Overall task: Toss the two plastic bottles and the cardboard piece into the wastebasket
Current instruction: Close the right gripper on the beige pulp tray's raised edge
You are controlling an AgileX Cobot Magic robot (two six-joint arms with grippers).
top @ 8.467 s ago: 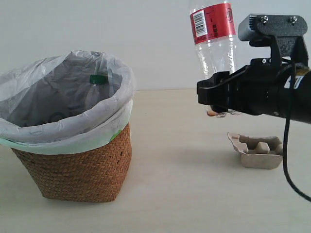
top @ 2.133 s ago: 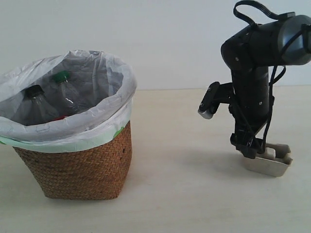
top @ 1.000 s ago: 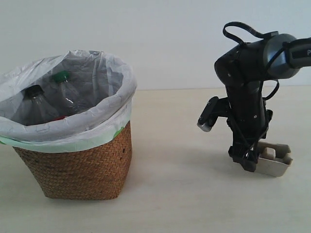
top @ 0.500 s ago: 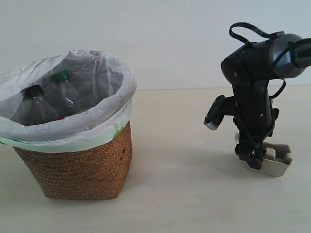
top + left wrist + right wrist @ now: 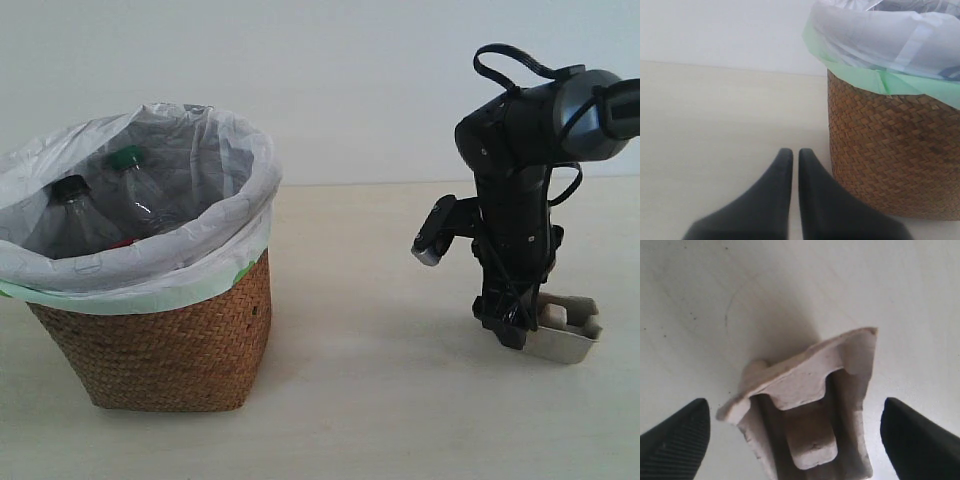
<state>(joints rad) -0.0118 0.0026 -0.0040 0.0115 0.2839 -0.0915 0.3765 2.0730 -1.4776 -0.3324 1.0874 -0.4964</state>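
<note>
We can read nothing: labels on the black-capped bottle point(image 5: 72, 215) and green-capped bottle point(image 5: 135, 190) are hidden within the wastebasket point(image 5: 160, 340).

The liner point(image 5: 195, 255) of the basket point(image 5: 160, 345) hides the green-cap bottle point(image 5: 133, 185) and black-cap bottle point(image 5: 75, 215) below their shoulders, and the right gripper point(image 5: 512, 332) covers part of the tray point(image 5: 572, 338)

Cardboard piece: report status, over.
Right end effector open, straddling the cardboard piece on the table. Left end effector shut, beside the wastebasket. Green-cap bottle and black-cap bottle inside it.

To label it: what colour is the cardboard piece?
Beige-grey; the right wrist view shows the cardboard piece best.
</note>
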